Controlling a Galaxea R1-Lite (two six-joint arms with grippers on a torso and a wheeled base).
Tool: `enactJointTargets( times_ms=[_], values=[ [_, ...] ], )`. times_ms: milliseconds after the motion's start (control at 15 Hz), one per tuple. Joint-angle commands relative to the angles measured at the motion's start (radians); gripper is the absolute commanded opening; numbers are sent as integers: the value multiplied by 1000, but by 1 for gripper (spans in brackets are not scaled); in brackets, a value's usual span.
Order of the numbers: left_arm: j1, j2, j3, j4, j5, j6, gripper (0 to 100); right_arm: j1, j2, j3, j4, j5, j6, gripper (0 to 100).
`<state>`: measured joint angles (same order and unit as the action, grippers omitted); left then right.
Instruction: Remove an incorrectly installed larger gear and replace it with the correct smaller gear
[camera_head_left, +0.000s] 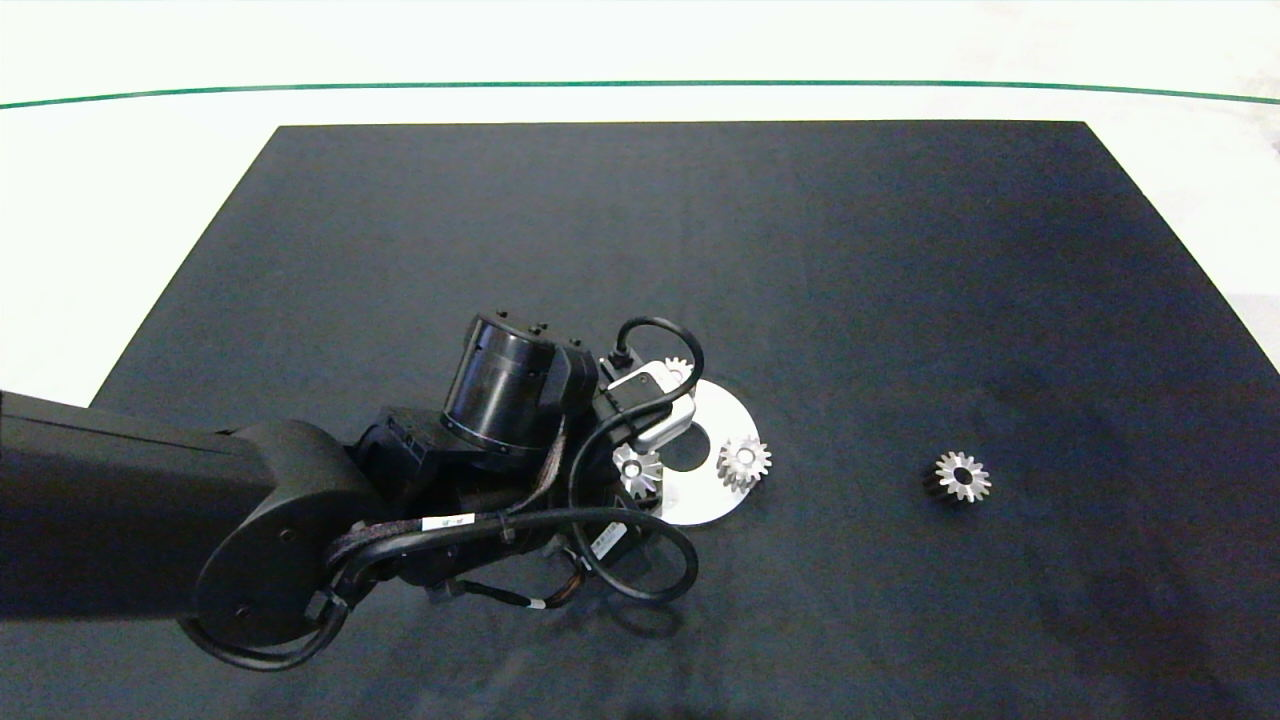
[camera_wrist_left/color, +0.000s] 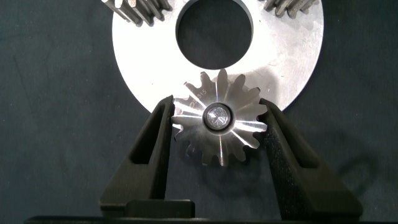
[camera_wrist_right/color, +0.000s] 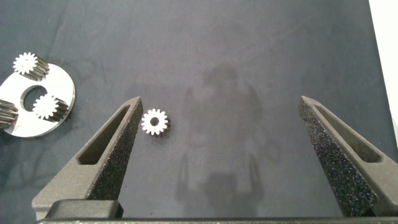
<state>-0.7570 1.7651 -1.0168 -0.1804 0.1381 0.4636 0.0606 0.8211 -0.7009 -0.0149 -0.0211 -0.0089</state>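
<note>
My left gripper (camera_wrist_left/color: 217, 121) is down over the near-left edge of the round silver plate (camera_wrist_left/color: 292, 56). Its two fingers (camera_wrist_left/color: 152, 146) stand on both sides of the larger gear (camera_wrist_left/color: 217, 118), and each inner face touches the tips of the long pointed teeth, so the fingers are closed on this gear. The gear sits on a pin of the plate, with the end of the pin visible in its bore, and part of it hangs over the plate's edge above the black mat (camera_head_left: 900, 300). From above I see the same gear (camera_head_left: 637, 468) just below the wrist of the left arm, which comes from the left and covers the left part of the plate (camera_head_left: 715, 415).

On the same plate there are two other gears with shorter teeth: one on the right side (camera_head_left: 744, 460) and one on the far side (camera_head_left: 678, 370), half hidden behind the wrist camera. The plate has a big round hole in the middle.

The smaller gear (camera_head_left: 962, 476) lies alone on the mat, well apart to the right of the plate.

My right gripper (camera_wrist_right/color: 227, 140) hangs above the mat with its fingers wide apart and holds nothing. The smaller gear (camera_wrist_right/color: 155, 122) is below it, just beside one finger in that view, and the gripper is well above the mat.
</note>
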Motion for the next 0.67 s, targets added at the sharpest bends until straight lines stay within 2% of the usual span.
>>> enactJointTargets(
  times_ms=[67, 333, 667],
  values=[
    [-2, 1, -12, -1, 2, 3, 28, 1, 1, 1, 0, 1, 0, 100],
    [-8, -7, -20, 4, 2, 1, 28, -1, 0, 1, 0, 4, 0, 100],
    [-15, -23, -83, 88, 2, 1, 28, -1, -2, 0, 0, 4, 0, 100]
  ],
)
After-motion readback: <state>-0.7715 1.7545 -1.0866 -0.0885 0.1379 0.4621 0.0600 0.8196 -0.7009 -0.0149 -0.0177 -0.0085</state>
